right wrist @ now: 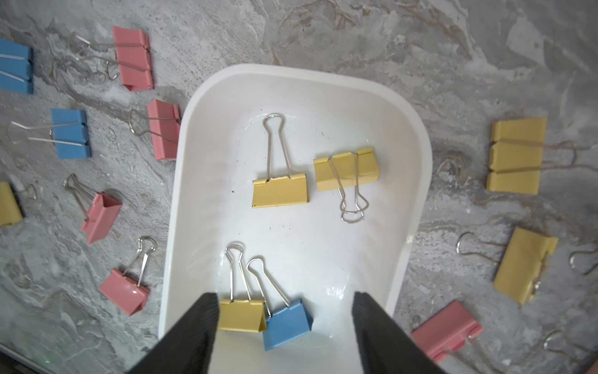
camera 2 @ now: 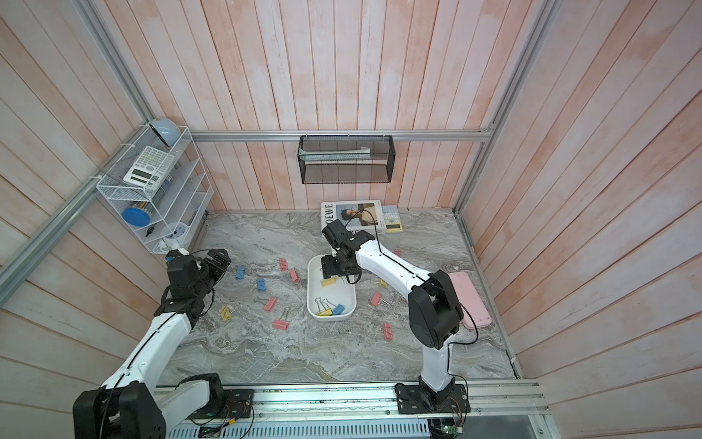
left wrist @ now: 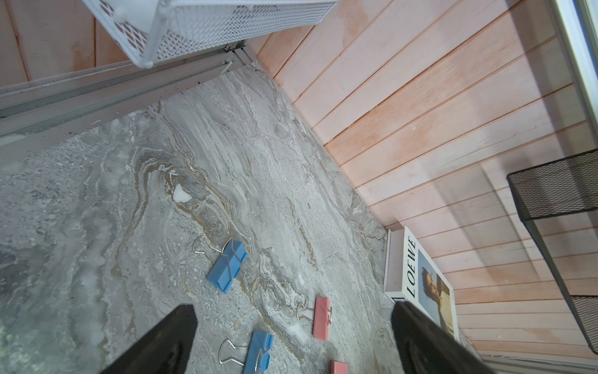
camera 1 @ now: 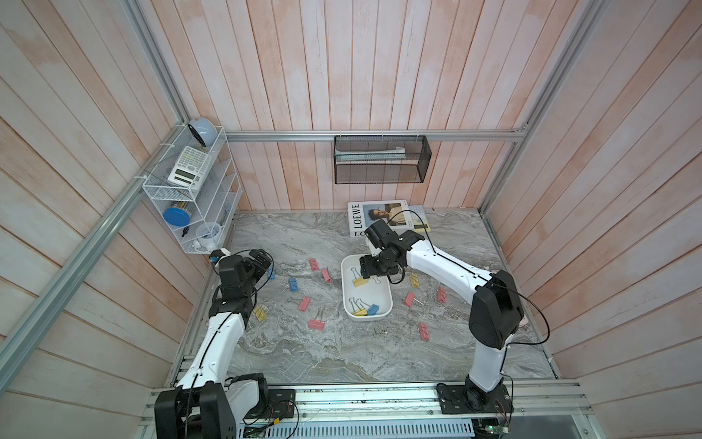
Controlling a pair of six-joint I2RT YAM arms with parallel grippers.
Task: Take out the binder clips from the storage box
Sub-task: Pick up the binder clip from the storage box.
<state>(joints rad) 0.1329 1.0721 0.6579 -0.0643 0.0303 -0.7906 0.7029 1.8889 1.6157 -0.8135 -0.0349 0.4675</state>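
The white storage box [camera 1: 384, 311] [camera 2: 314, 314] sits mid-table. Inside it lie binder clips: two yellow ones [right wrist: 280, 191] toward the far end, and a yellow one [right wrist: 241, 315] beside a blue one [right wrist: 286, 323] at the near end. My right gripper [camera 1: 367, 270] [right wrist: 283, 297] hangs over the box's far end, open; in the right wrist view that yellow and blue pair shows between its fingertips, ungripped. My left gripper [camera 2: 218, 260] [left wrist: 293, 304] stands wide open and empty at the far left, above loose blue clips [left wrist: 228, 270] on the table.
Several pink, blue and yellow clips [camera 1: 316, 324] lie scattered on the marble either side of the box. A magazine [camera 1: 376, 216] lies at the back wall under a black mesh basket [camera 1: 381, 159]. A white wire rack [camera 1: 190, 190] fills the left corner. A pink case [camera 2: 469, 300] lies at the right.
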